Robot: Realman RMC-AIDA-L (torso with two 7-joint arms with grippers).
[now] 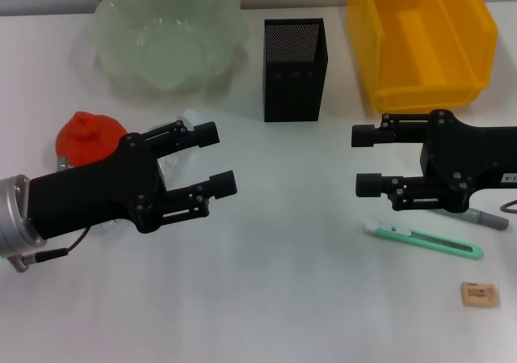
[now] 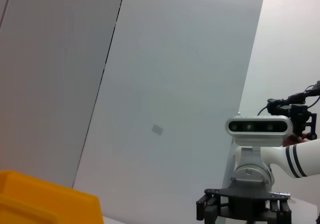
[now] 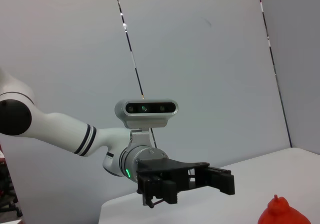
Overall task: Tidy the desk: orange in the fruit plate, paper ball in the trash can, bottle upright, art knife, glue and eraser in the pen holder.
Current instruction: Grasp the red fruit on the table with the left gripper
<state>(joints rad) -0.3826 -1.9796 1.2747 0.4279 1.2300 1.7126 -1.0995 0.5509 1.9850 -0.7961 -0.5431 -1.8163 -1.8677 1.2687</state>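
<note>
My left gripper [image 1: 220,159] hovers open over the table's left half, and it also shows in the right wrist view as the left gripper [image 3: 222,179]. Behind it sits the red-orange orange [image 1: 85,135], seen too in the right wrist view as the orange [image 3: 281,215]. A clear bottle [image 1: 189,119] lies mostly hidden under that arm. My right gripper [image 1: 357,161] is open on the right. Below it lie the green art knife [image 1: 424,241], the eraser [image 1: 479,293] and a grey glue stick [image 1: 489,217], partly covered. The paper ball is hidden.
A translucent fruit plate [image 1: 113,23] stands at the back left, the black mesh pen holder [image 1: 293,70] at back centre, and a yellow bin [image 1: 420,88] at back right. The left wrist view catches the yellow bin's corner [image 2: 45,204].
</note>
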